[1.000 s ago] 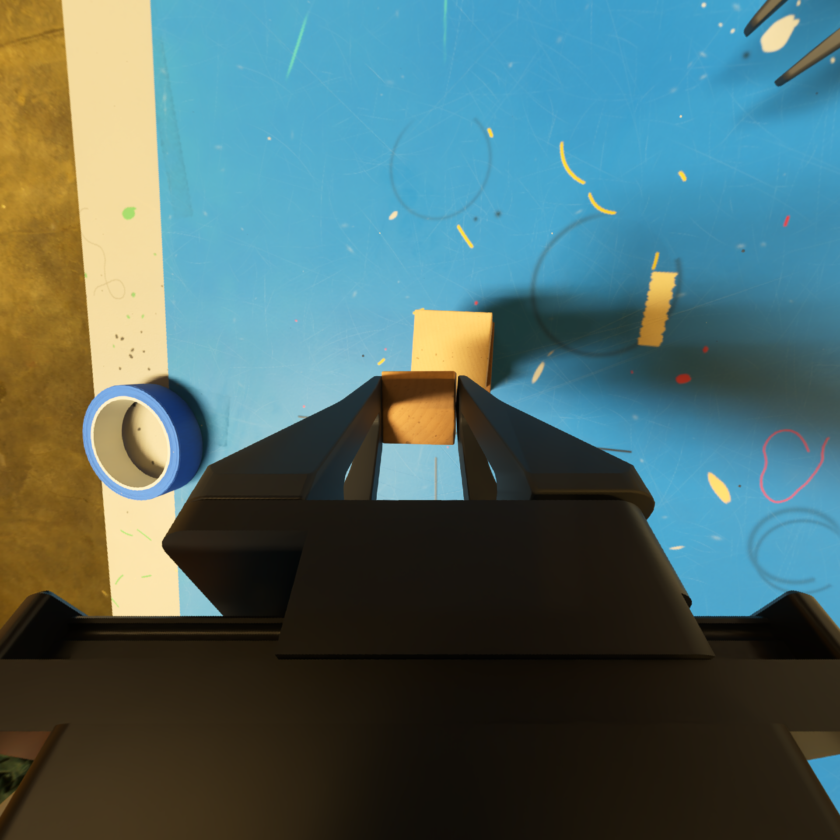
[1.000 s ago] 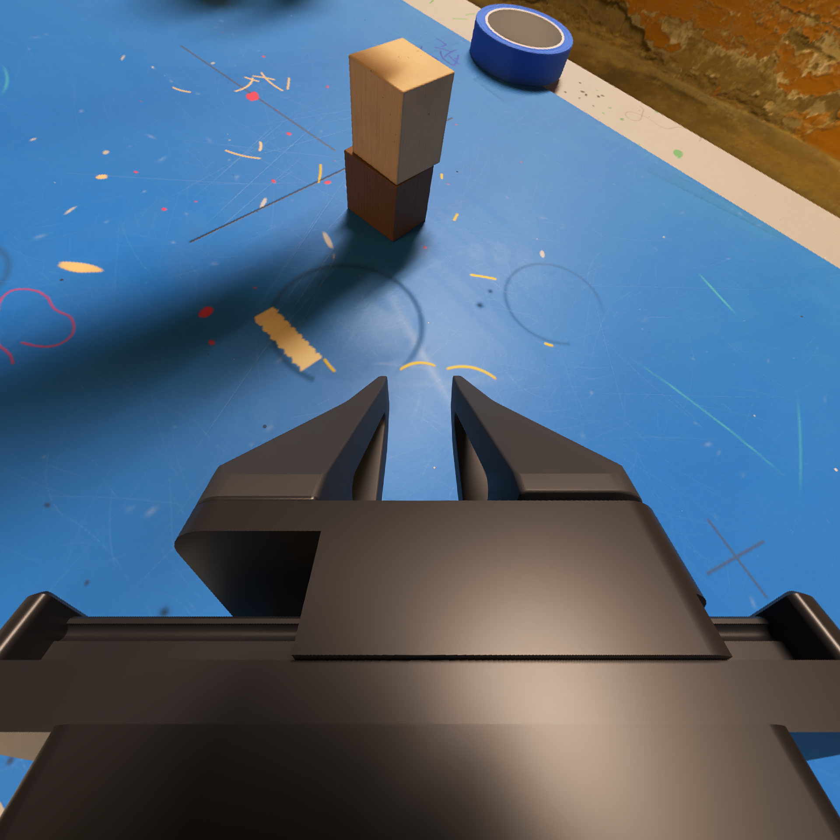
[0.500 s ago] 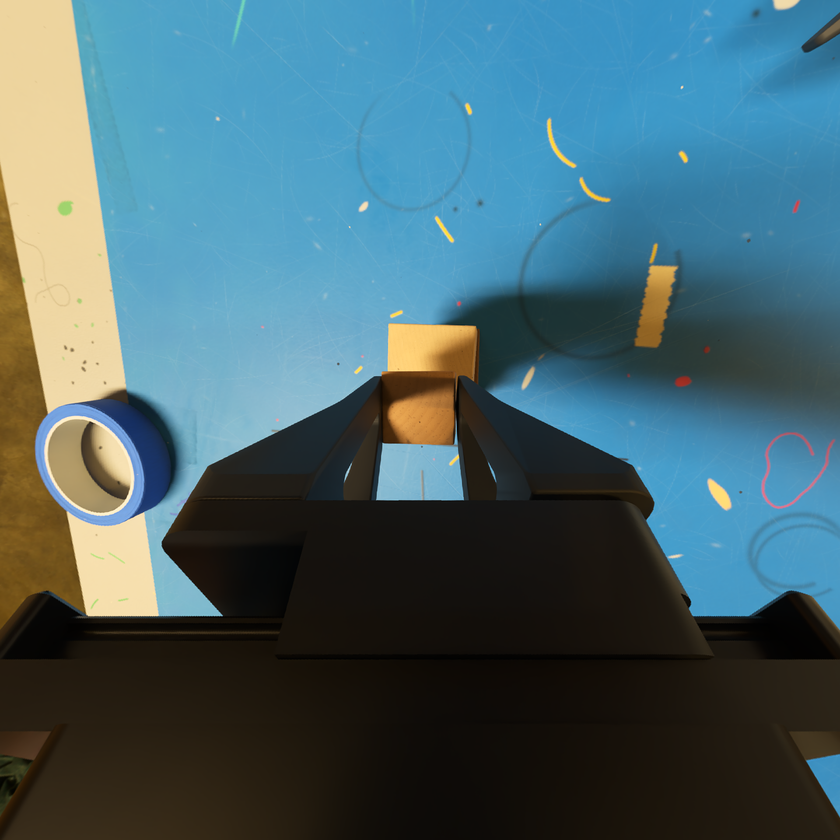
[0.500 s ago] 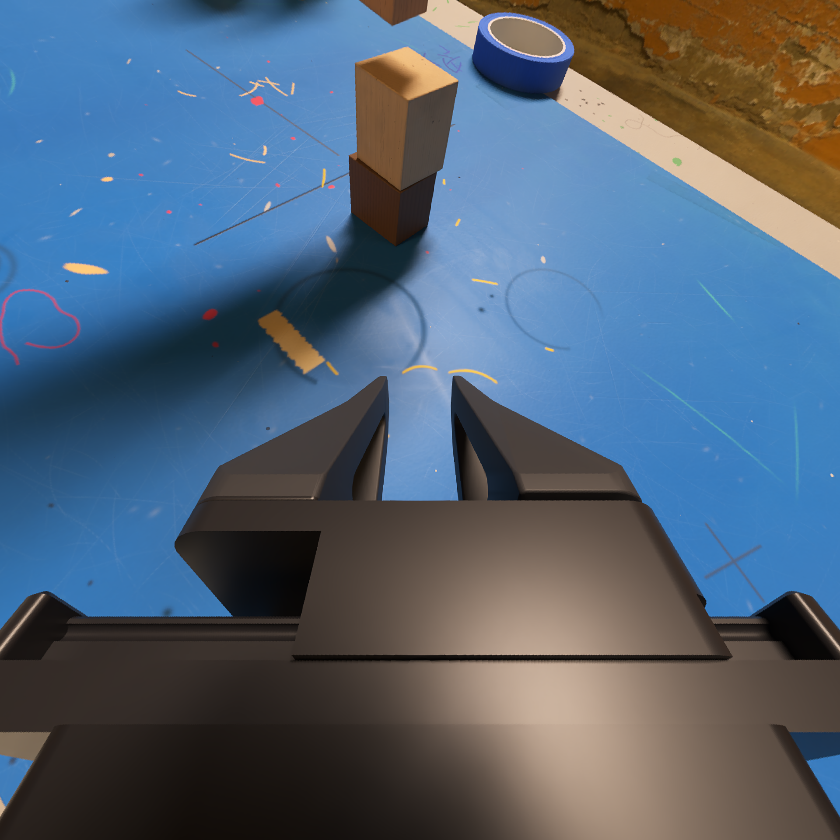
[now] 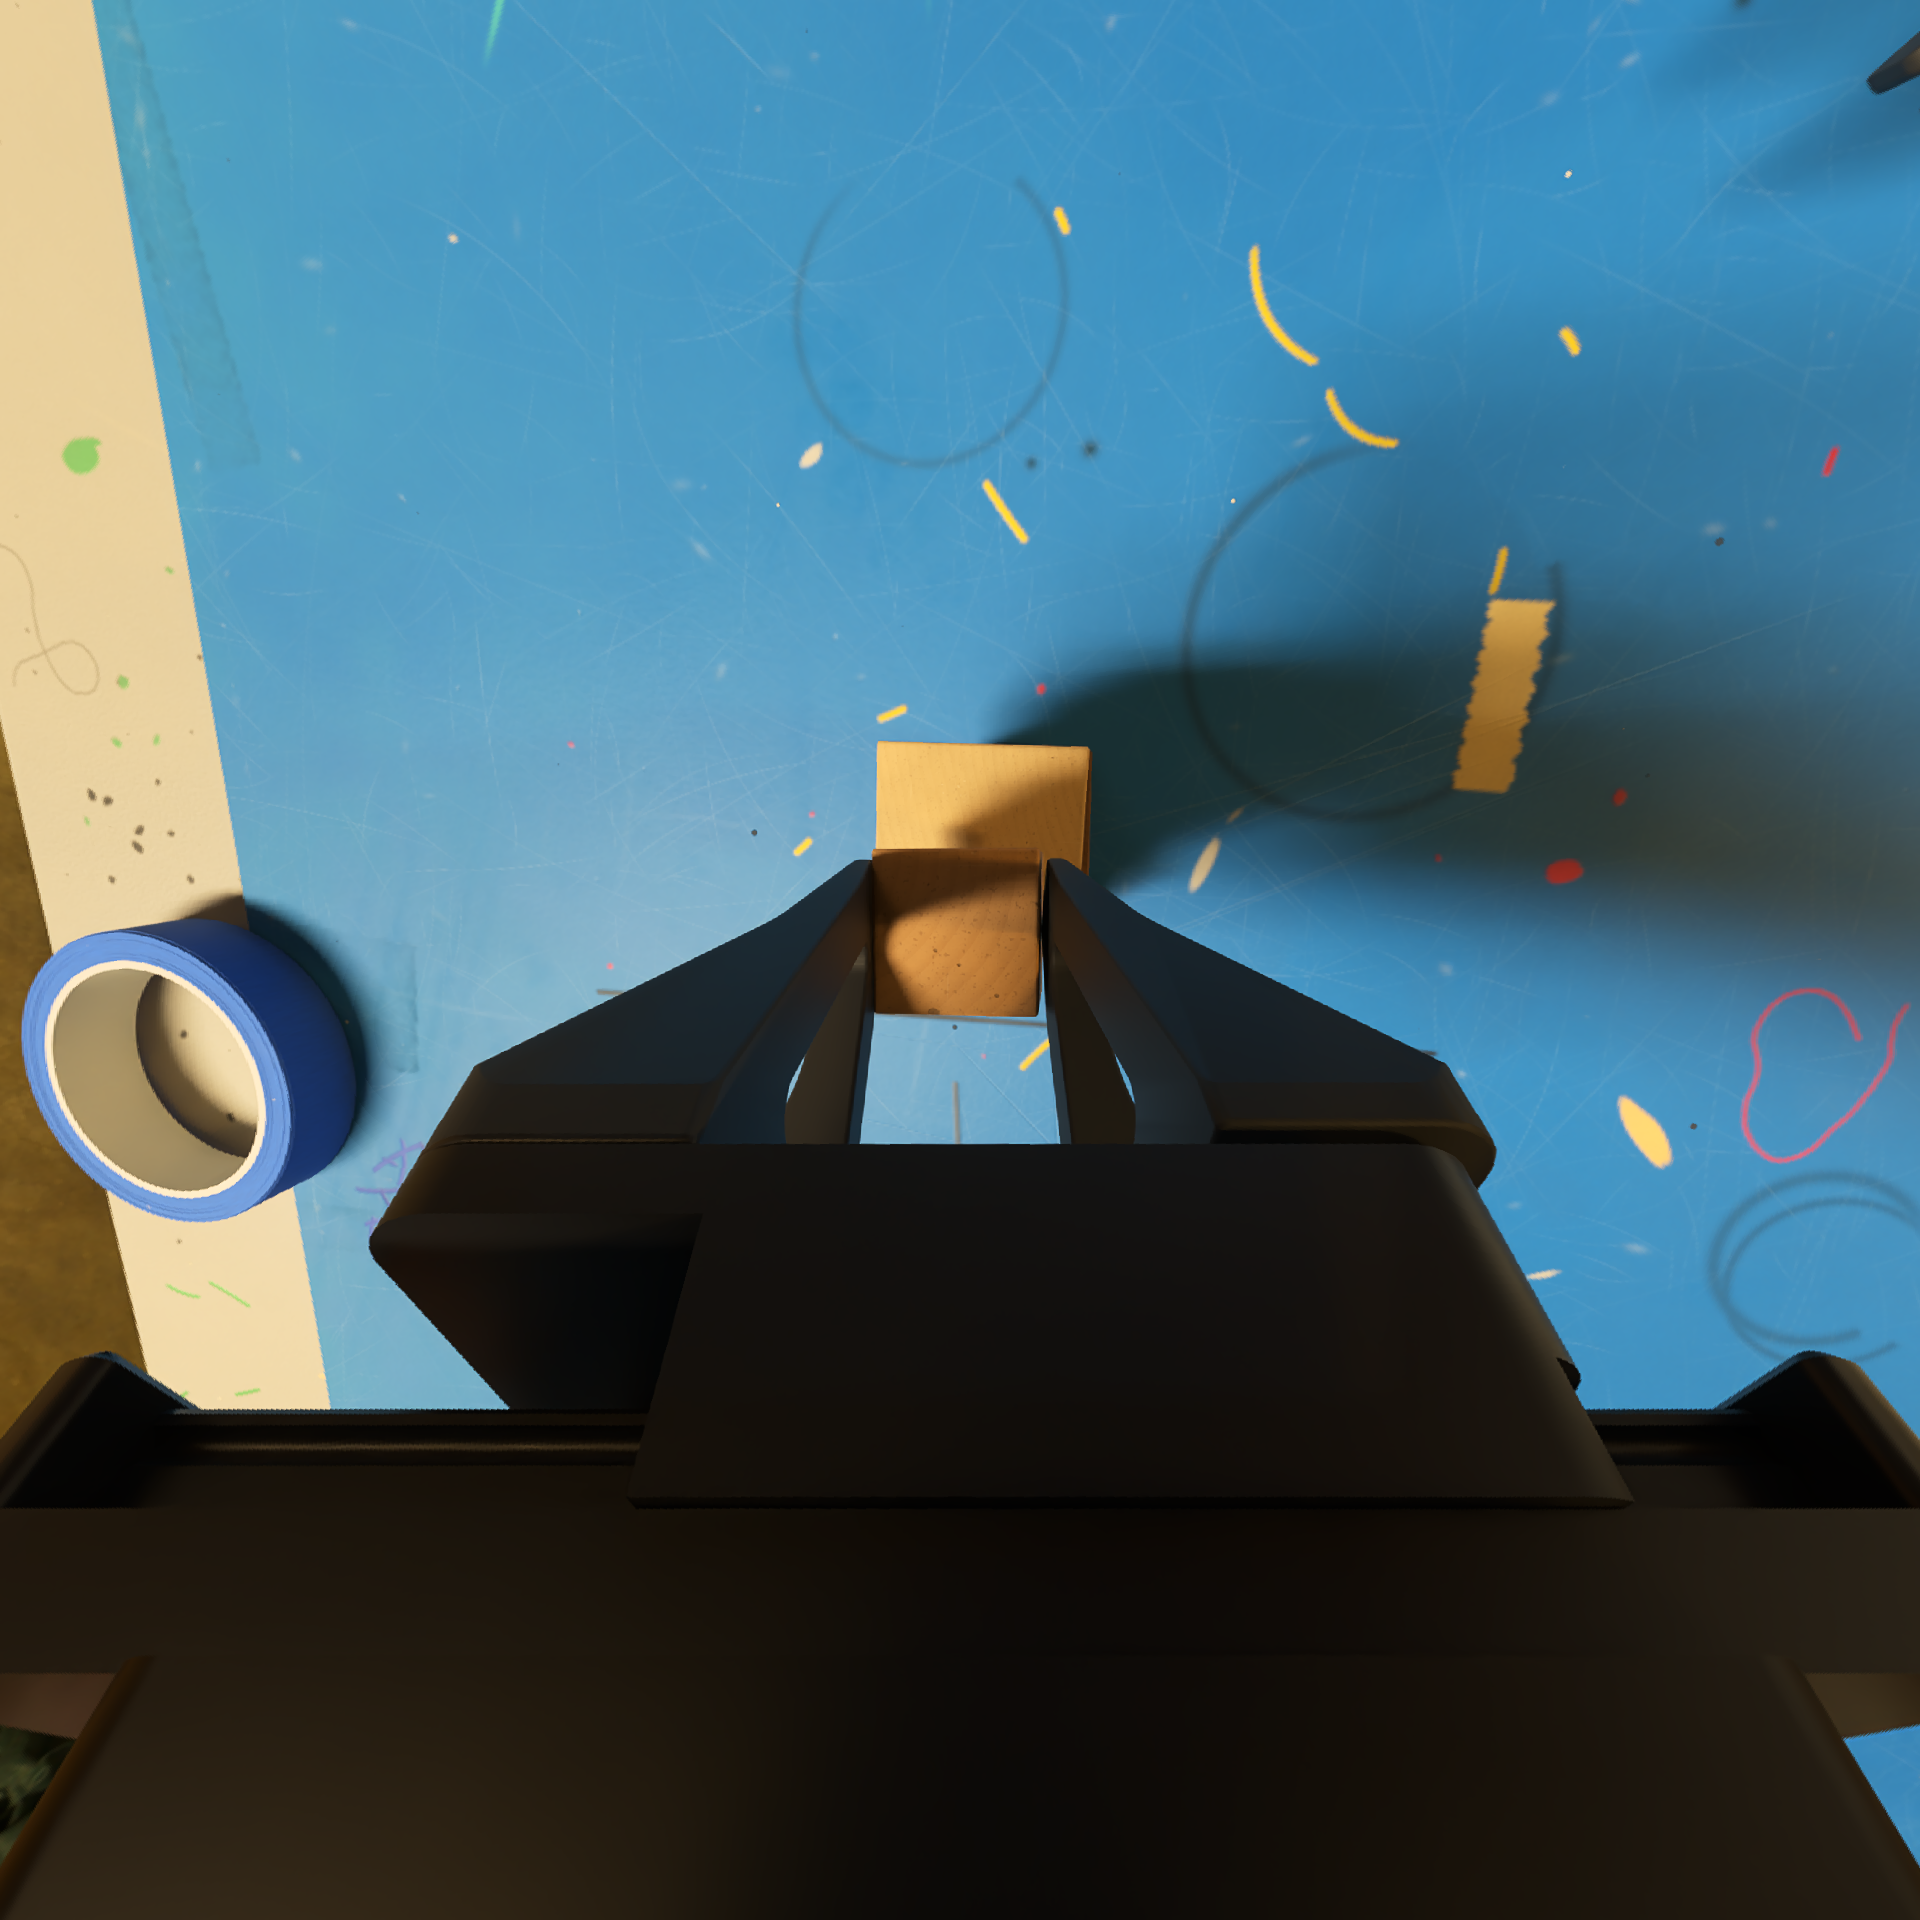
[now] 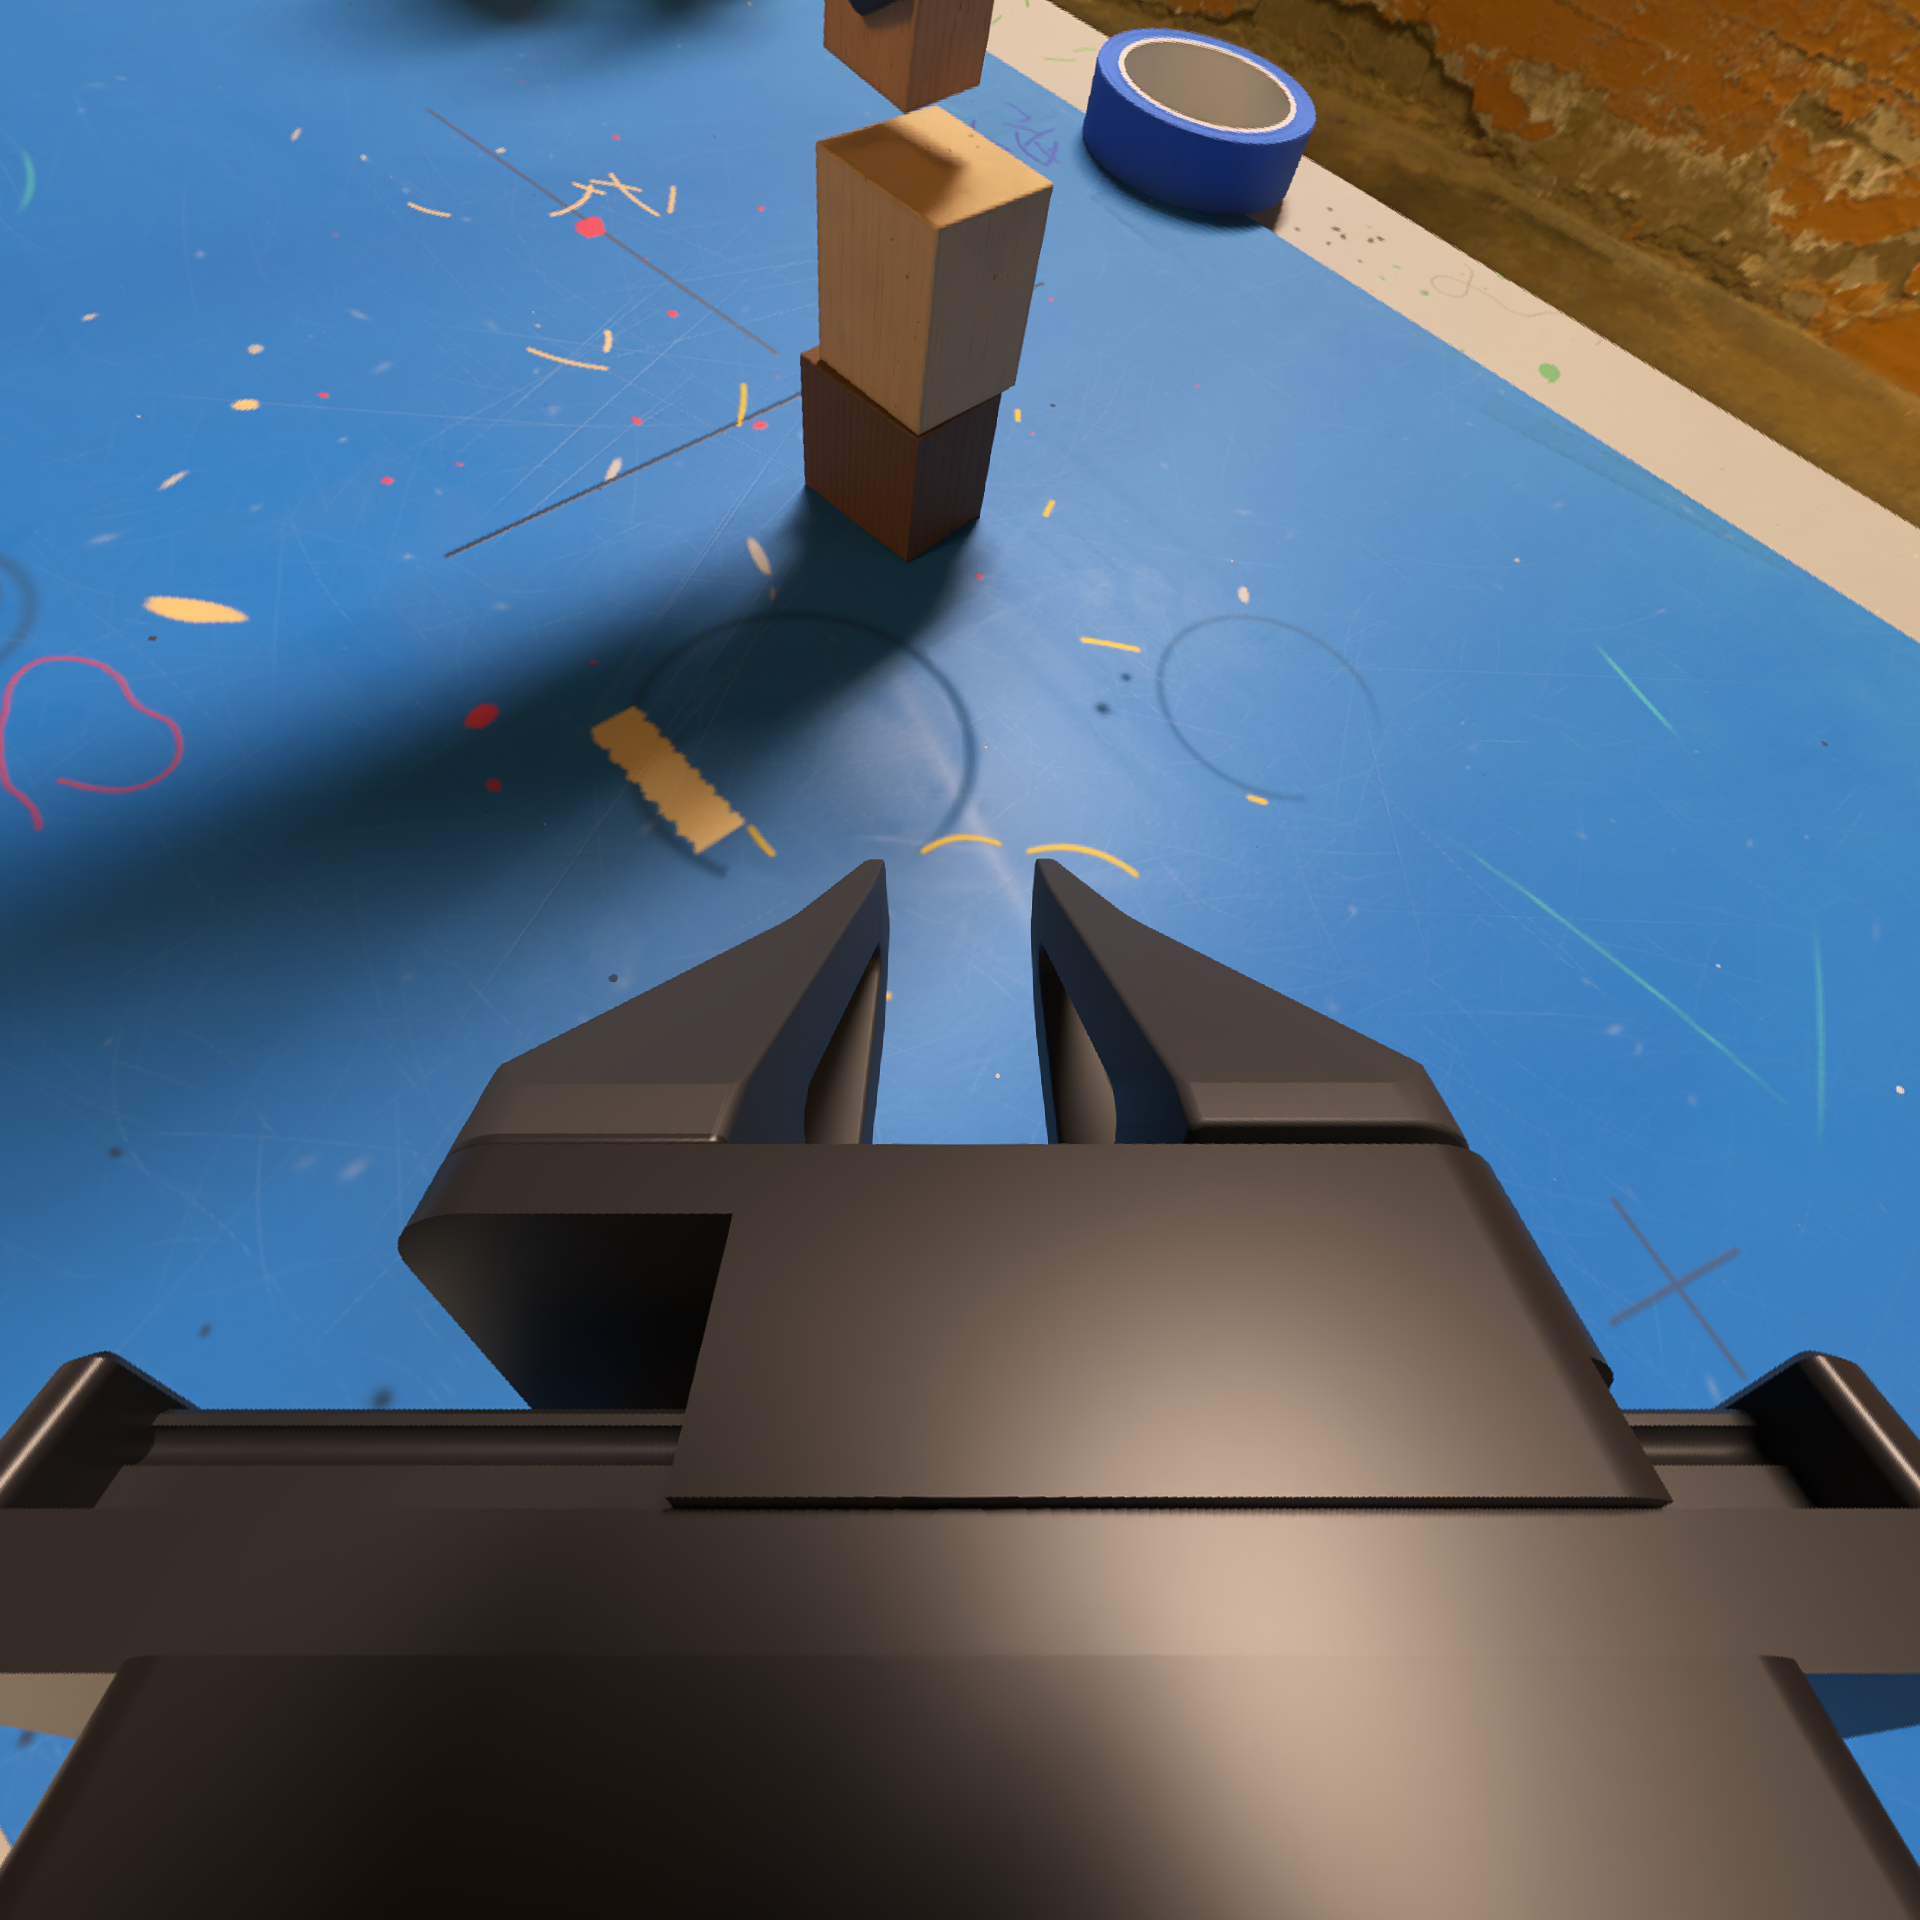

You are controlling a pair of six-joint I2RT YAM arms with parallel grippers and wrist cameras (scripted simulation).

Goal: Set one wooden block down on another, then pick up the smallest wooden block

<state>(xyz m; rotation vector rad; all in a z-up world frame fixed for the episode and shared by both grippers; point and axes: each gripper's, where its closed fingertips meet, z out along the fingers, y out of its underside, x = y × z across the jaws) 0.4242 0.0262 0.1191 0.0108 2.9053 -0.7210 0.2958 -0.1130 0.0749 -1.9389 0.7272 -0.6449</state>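
My left gripper (image 5: 957,878) is shut on a small brown wooden block (image 5: 956,945) and holds it in the air, just above a light wooden block (image 5: 982,795). In the right wrist view the held small block (image 6: 906,47) hangs at the top edge over the light tall block (image 6: 920,270). That light block stands upright on a dark brown block (image 6: 894,473) on the blue mat. The dark block is hidden in the left wrist view. My right gripper (image 6: 958,883) is open and empty, low over the mat, well short of the stack.
A roll of blue tape (image 5: 187,1070) lies at the mat's edge on the cream border, also in the right wrist view (image 6: 1195,120). A flat tan serrated strip (image 6: 665,779) lies on the mat between my right gripper and the stack. Brown ground lies beyond the border.
My left gripper has carried the small block over the stack; it has come into the right wrist view's top edge. The right gripper has crept slightly forward, still open.
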